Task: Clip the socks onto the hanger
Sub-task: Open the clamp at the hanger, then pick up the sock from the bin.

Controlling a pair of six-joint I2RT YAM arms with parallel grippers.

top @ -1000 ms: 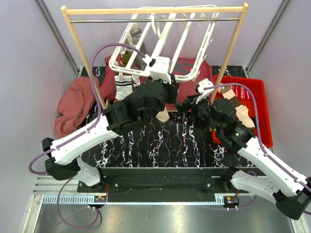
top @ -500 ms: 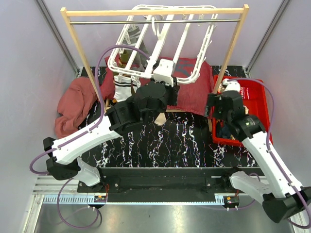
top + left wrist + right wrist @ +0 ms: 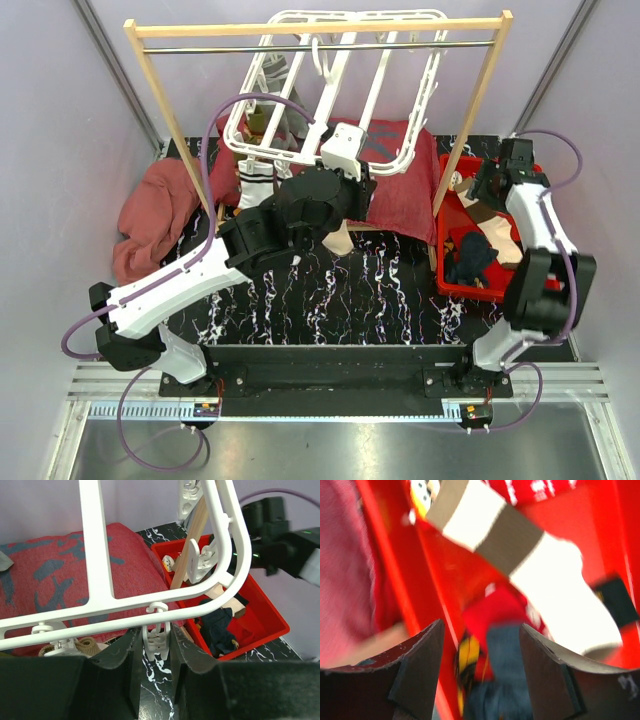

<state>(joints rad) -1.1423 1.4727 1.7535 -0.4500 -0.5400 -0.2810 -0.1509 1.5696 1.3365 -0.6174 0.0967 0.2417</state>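
Two robot arms, the left arm (image 3: 180,285) and the right arm (image 3: 541,215), are wearing smooth white shells between bulky round black joints. Thin purple cables (image 3: 548,132) are looping off both. Blunt, wedge-shaped black fingers (image 3: 120,680) are capping the wrists, and a small green light (image 3: 256,555) is glowing on the right arm.

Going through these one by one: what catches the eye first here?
The big white hanger, tilted under the wooden rail, with the left gripper pinching one clip on its near bar. At the right, the right gripper hangs open over a red bin of socks.
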